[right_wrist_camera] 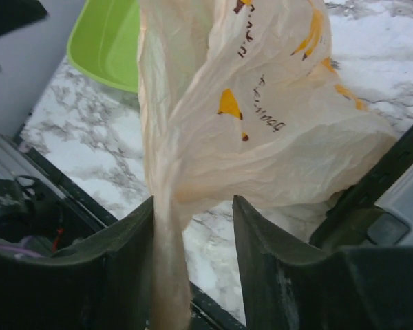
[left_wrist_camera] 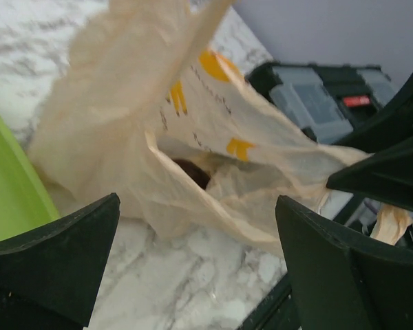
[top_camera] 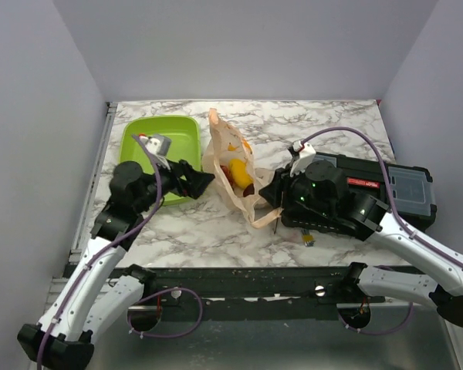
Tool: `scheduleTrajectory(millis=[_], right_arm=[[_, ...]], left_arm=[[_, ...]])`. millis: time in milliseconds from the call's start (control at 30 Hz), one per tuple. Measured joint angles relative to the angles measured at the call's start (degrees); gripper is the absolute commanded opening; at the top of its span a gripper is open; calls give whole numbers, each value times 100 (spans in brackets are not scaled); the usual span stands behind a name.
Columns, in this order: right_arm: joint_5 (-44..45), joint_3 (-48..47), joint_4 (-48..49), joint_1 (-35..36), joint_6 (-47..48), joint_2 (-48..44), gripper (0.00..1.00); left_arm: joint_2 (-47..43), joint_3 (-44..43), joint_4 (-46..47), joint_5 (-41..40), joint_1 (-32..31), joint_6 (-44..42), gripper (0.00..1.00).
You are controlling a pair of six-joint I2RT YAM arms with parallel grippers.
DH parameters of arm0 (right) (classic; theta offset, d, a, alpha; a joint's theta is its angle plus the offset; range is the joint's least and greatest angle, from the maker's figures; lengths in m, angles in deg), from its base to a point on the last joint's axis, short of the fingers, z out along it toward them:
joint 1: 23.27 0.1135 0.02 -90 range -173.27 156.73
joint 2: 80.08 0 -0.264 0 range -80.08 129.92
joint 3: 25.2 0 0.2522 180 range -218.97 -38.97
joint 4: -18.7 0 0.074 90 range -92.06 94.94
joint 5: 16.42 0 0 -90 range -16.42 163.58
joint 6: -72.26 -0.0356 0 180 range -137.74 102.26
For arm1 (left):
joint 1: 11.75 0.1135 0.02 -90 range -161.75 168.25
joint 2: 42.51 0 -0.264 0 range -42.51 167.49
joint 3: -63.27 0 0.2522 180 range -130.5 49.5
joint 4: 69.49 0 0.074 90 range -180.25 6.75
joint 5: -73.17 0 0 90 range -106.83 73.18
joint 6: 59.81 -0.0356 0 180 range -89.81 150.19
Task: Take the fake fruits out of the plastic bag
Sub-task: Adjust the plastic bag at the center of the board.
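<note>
Workspace: a marble-pattern table carrying a lime-green tray at the rear left, a black toolbox at the right, and the plastic bag between them.

Plastic bag: it stands crumpled near the table's middle, just beside the tray's right edge. Its mouth faces upward and toward the left arm. Orange fruit prints show on its sides. One loop handle trails from its lower end toward the right arm.

Fake fruits: both are inside the bag. From above, the yellow-orange mango is visible through the opening, with the dark red grapes touching its near right side. The left wrist view shows only a dark red patch deep in the mouth, and the mango cannot be made out there.

Left gripper: the jaws are spread wide and hold nothing. It is held high at the bag's left side, pointing at the opening, with the bag wall close ahead of its fingertips.

Right gripper: the jaws stand apart. A twisted strand of the bag runs down between the fingers, lying against the one on the picture's left. A clear gap separates it from the other finger. No clamping of the strand is visible. This gripper sits at the bag's near right corner, in front of the toolbox.
</note>
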Motion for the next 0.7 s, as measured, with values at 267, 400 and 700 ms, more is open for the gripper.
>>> scheduleTrajectory(millis=[267, 400, 700], right_arm=[[144, 57, -293, 0, -46, -35, 71], [186, 55, -367, 0, -127, 116, 81], [164, -133, -487, 0, -133, 459, 97]], left_arm=[[616, 446, -197, -1644, -1810, 170, 90], [1307, 24, -245, -2343, -1893, 179, 75], [1792, 210, -83, -2977, -1908, 81, 29]])
